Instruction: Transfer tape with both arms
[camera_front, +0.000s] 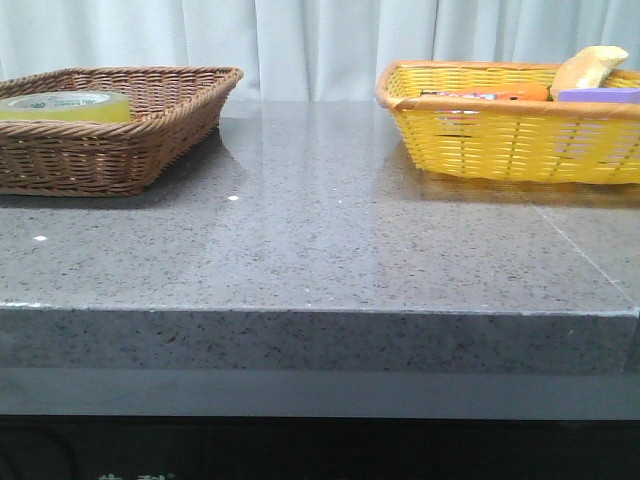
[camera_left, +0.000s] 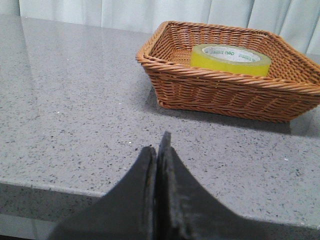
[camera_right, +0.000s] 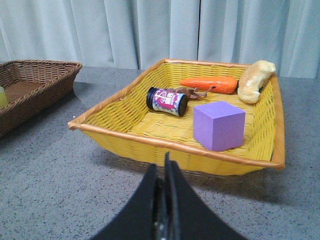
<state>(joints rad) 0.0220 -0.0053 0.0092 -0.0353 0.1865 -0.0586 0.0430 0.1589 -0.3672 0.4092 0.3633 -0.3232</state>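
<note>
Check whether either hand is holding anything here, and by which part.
Nothing is held. Both the left hand and right hand are shut empty; the tape lies in the brown basket.

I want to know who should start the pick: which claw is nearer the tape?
Left. The left claw faces the brown basket holding the tape; the right claw faces the yellow basket.

My fingers (camera_left: 156, 165) look like matt black plastic, slightly scuffed along the edges. The table (camera_front: 320, 240) is grey speckled stone, polished enough to show reflections. The brown basket (camera_left: 220, 90) is woven wicker, rough and ribbed. The yellow basket (camera_right: 125, 131) is smooth, faintly shiny weave. The tape (camera_left: 231, 59) is glossy translucent plastic on a white paper core. The purple block (camera_right: 219, 125) looks matt, like foam.
</note>
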